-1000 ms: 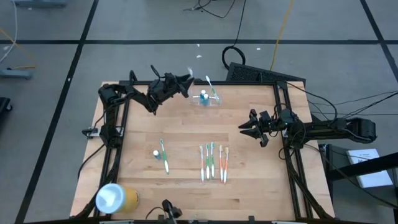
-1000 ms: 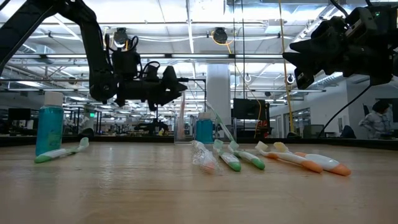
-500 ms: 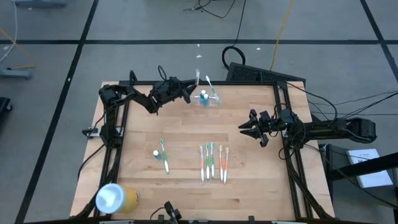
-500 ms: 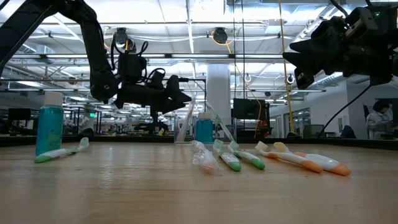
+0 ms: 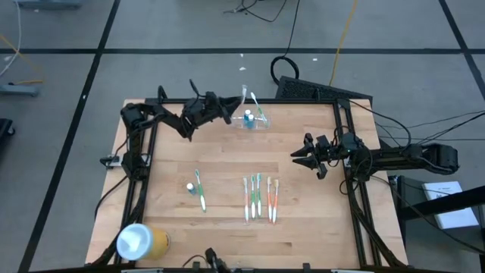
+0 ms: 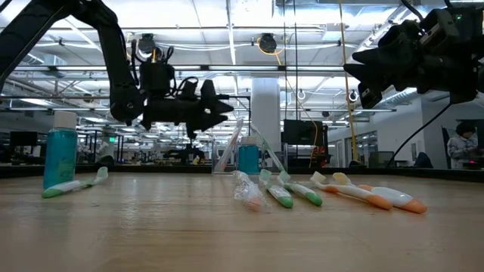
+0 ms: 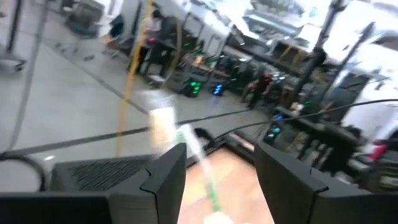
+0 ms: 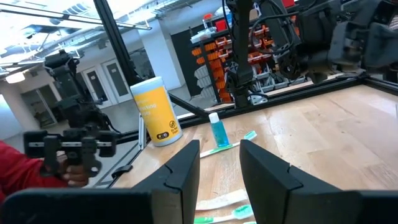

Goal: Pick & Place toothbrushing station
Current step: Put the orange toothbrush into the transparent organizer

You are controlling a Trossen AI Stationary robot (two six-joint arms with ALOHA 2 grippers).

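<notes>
— Looking for the clear holder [image 5: 252,120]? Standing at the far edge of the table [image 5: 303,182], with two small blue bottles [image 5: 248,117] and toothbrushes upright inside.

— And the left gripper [image 5: 226,114]? Hovering just beside it, fingers parted, gripping nothing.

— Right gripper [image 5: 297,155]? Waiting off near the right side, fingers apart, likewise empty.

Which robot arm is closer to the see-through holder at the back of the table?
The left. Its tool hangs right beside the holder, jaws open, pointing at it. The right tool waits farther off, near the table's right edge, holding nothing.
</notes>
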